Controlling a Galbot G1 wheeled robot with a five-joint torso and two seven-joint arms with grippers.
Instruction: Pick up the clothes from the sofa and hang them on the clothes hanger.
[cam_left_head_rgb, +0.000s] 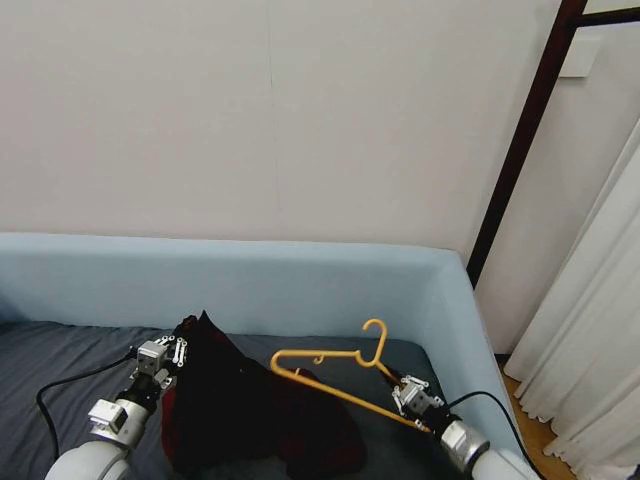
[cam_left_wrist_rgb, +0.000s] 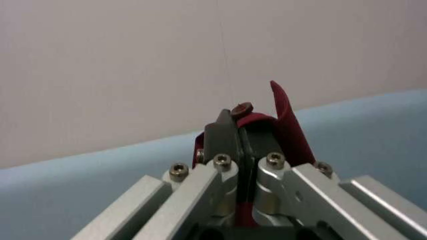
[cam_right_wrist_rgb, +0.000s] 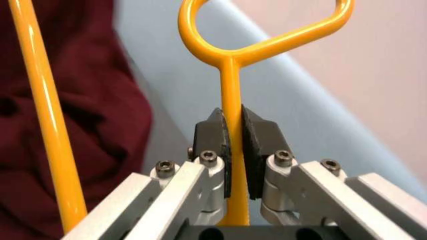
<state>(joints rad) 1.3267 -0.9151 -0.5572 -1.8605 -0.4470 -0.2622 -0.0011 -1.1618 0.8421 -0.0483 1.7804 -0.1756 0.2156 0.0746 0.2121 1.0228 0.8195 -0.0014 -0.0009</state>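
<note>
A dark red garment (cam_left_head_rgb: 225, 400) is held up over the grey seat of the sofa (cam_left_head_rgb: 300, 280), in front of the sofa's pale blue back. One corner is drawn up into a peak and the rest hangs down and is bunched on the seat cushion. That peak is gripped by the left gripper (cam_left_head_rgb: 172, 347), toward the sofa's left side. In the left wrist view its jaws are pressed together on a fold of the red cloth, with a strip of fabric standing up beside them.

A yellow hanger (cam_right_wrist_rgb: 229, 85) is held above the seat nearer the sofa's right-hand corner, tilted, with its hook toward the sofa back. One shoulder reaches across to the garment and overlaps its edge. The hanger is gripped by the right gripper (cam_left_head_rgb: 405, 390) — the jaws are clamped on the other shoulder just beside the hook's base, as seen in the right wrist view. One arm of the hanger is seen running alongside, with red cloth behind it.
</note>
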